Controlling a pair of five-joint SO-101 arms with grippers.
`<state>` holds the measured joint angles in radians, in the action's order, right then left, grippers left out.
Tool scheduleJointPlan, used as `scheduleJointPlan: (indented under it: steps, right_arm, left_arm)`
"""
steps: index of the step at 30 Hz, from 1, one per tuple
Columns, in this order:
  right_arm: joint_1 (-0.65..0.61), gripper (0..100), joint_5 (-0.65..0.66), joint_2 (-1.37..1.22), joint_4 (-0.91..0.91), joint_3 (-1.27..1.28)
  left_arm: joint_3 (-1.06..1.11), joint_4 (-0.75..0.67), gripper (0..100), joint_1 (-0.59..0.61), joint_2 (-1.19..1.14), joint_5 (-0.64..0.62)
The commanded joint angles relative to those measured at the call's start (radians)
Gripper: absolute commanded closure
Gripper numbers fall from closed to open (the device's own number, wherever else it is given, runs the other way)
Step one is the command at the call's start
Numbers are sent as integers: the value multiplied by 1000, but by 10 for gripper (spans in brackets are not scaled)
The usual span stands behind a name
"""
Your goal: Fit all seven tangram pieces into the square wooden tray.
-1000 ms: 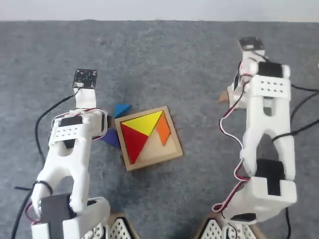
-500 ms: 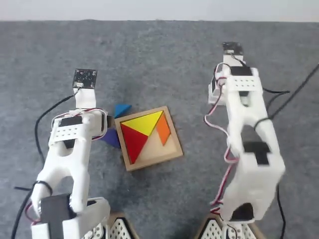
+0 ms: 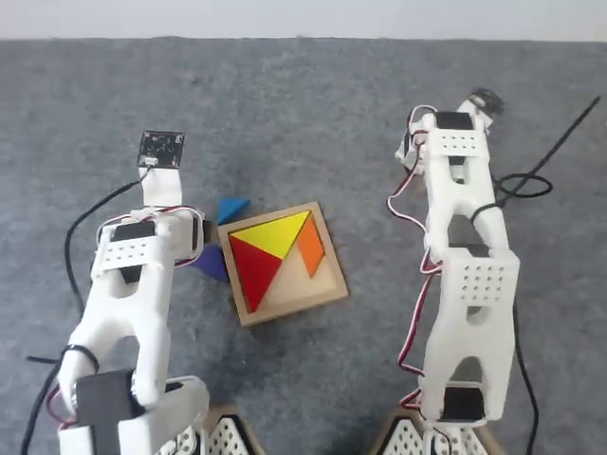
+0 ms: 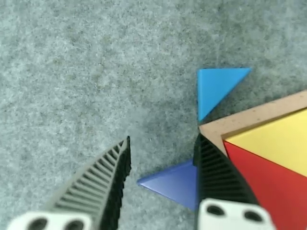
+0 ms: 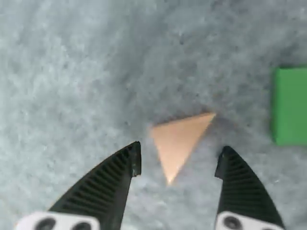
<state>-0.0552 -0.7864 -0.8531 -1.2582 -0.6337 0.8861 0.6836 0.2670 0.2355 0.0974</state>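
Observation:
The square wooden tray [image 3: 322, 284] lies tilted in the middle and holds a yellow triangle [image 3: 275, 234], a red triangle [image 3: 254, 267] and an orange piece [image 3: 311, 245]. A light blue triangle [image 4: 213, 86] lies just off the tray's far-left corner [image 4: 249, 120]. A dark blue triangle [image 4: 175, 184] lies against the tray's left side. My left gripper [image 4: 163, 141] hangs open over that spot, one finger [image 4: 211, 167] by the tray corner. My right gripper [image 5: 180, 149] is open, straddling a tan triangle [image 5: 180, 134] on the mat. A green piece [image 5: 290, 105] lies beside it.
Grey felt covers the table. The left arm [image 3: 133, 275] stands left of the tray. The right arm [image 3: 460, 218] stretches along the right side with loose cables [image 3: 531, 180] beside it. The mat's back edge meets a pale wall.
The right arm swung left and stretched out farther over the right side of the mat, covering the tan triangle in the high view. The left arm and the tray kept still.

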Motion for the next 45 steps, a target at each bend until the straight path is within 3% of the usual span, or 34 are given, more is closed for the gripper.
scheduleJointPlan:
  steps: [1, 6, 11, 18, 21, 28, 33, 35, 41, 45]
  right_arm:
    - [22, 745, -34, -4, -12, -46]
    - [44, 749, -35, -12, -28, -46]
    - [62, 832, -34, -13, -58, -46]
    - [79, 837, -31, -12, -136, -40]
    - [79, 848, 18, -4, -209, -43]
    - [81, 996, 190, 70, -254, -46]
    - [84, 991, 195, 197, -332, -46]
    - [84, 962, 195, 229, -332, -46]
    - [88, 721, 195, 200, -326, -35]
    - [90, 703, 193, 102, -226, -48]
  left_arm:
    - [-4, -18, 787, 2, 44, -5]
    - [-4, -18, 787, 2, 44, -5]
    - [-4, -18, 787, 2, 44, -5]
    - [-4, -18, 787, 2, 44, -5]
    - [-4, -18, 787, 2, 44, -5]
    - [-4, -18, 787, 3, 44, -5]
    - [-4, -20, 787, 5, 44, -5]
    - [-4, -20, 787, 5, 44, -5]
    - [-4, -20, 787, 5, 44, -5]
    - [-4, -18, 787, 6, 44, -5]
